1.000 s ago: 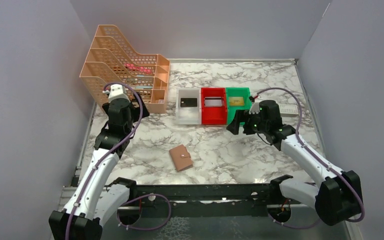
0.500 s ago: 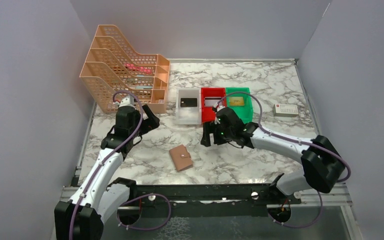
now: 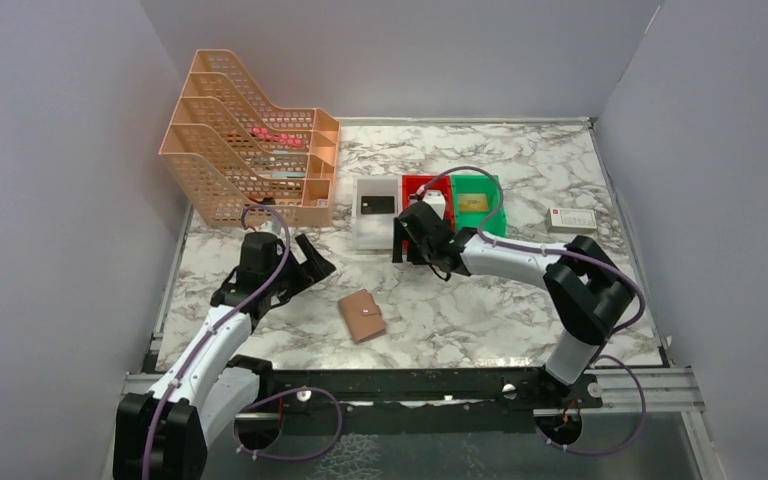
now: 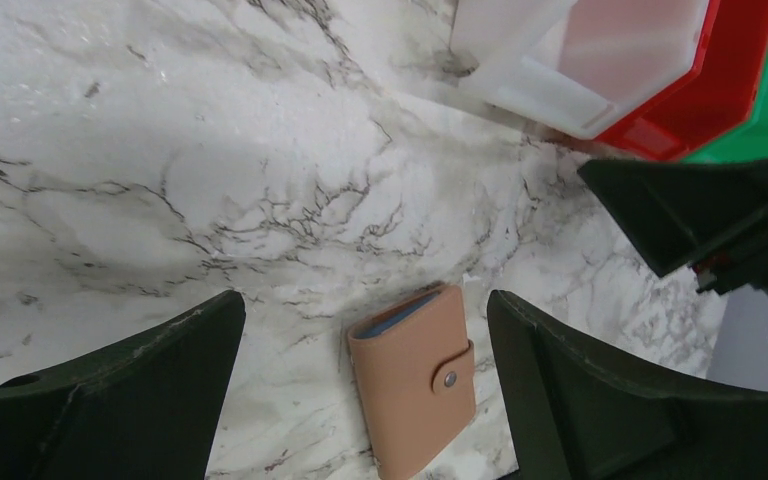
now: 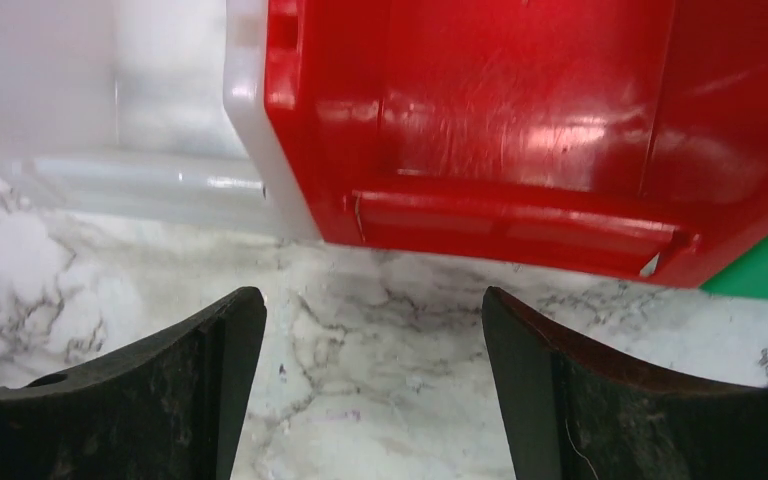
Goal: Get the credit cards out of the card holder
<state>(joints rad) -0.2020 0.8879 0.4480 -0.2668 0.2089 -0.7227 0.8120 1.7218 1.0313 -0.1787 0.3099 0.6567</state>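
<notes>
The left gripper (image 3: 310, 262) and right gripper (image 3: 400, 246) hover empty, jaws spread wide, near the snapped-shut card holder (image 3: 362, 316), which next needs pinning and unsnapping.

I take the red bin (image 5: 480, 110) as my mark: the white bin (image 3: 375, 235) touches its left side and the green bin (image 3: 497, 215) its right, all three in a row on the marbled surface (image 3: 480, 300). Farther left of the red bin, past the white one, a peach mesh file rack (image 3: 245, 150) with stepped tiers stands near the back-left corner, something pink in one tier. Right of the red bin, beyond the green one and apart from it, lies a small white box (image 3: 571, 220) with a red mark.
</notes>
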